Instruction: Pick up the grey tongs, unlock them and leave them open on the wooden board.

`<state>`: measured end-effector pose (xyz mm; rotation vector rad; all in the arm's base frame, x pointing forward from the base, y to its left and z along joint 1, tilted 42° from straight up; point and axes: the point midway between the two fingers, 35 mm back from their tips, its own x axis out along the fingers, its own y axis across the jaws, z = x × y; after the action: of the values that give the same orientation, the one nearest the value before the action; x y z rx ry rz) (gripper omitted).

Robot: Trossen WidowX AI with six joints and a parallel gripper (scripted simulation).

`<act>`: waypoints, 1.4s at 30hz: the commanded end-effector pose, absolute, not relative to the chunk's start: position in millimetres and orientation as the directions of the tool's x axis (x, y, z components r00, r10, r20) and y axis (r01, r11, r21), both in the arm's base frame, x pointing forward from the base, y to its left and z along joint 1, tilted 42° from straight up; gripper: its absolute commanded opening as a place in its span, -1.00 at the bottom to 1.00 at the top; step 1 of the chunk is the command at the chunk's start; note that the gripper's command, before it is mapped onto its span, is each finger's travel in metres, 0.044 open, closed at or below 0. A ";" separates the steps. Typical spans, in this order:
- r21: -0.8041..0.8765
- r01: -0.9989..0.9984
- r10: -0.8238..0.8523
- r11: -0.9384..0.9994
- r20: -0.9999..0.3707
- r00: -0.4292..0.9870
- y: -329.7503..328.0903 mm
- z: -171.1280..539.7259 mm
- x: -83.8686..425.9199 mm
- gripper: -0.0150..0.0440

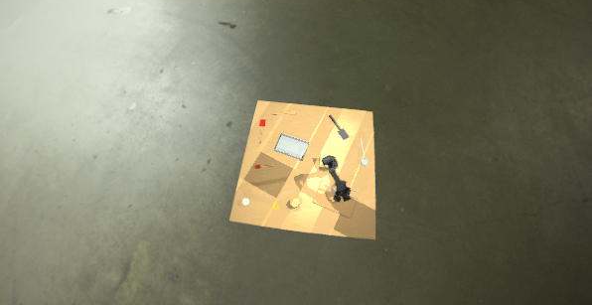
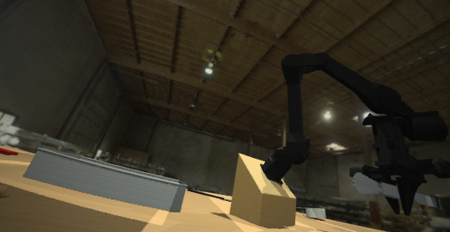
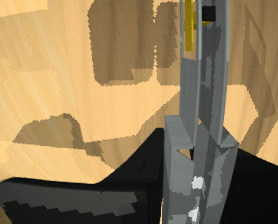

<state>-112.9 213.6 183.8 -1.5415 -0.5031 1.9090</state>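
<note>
The grey tongs (image 2: 364,184) (image 3: 212,95) are held in the air, their two arms close together and nearly parallel. They run roughly level, with the scalloped end at the left in the exterior view. A yellow strip (image 3: 189,30) and a small black block (image 3: 208,13) show at the top of the wrist view. My gripper (image 1: 342,195) (image 2: 401,205) (image 3: 175,135) points down and is shut on the tongs, its dark fingers on either side of them. The wooden board (image 1: 340,209) shows as a faint outline beneath the gripper in the top view. The roasting tin (image 1: 291,147) (image 2: 102,182) stands empty of tongs.
A wooden block (image 2: 245,193) stands at the arm's base. A dark spatula (image 1: 342,132) and a ladle (image 1: 364,161) lie beyond the arm. A small bowl (image 1: 294,203), a yellow disc (image 1: 276,207) and a white round thing (image 1: 245,202) are near the lower-left edge.
</note>
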 end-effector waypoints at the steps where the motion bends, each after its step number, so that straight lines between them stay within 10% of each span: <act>1: -0.640 -0.223 0.673 -0.735 -0.729 -0.123 217.8 176.4 -112.8 -1.00; 18: -0.645 -0.221 0.677 -0.731 -0.725 -0.123 228.7 163.5 -110.2 -1.00; 42: -0.647 -0.227 0.680 -0.728 -0.723 -0.118 228.6 165.4 -109.5 1.00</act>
<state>-109.7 228.7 165.2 -1.5414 -0.5113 1.9047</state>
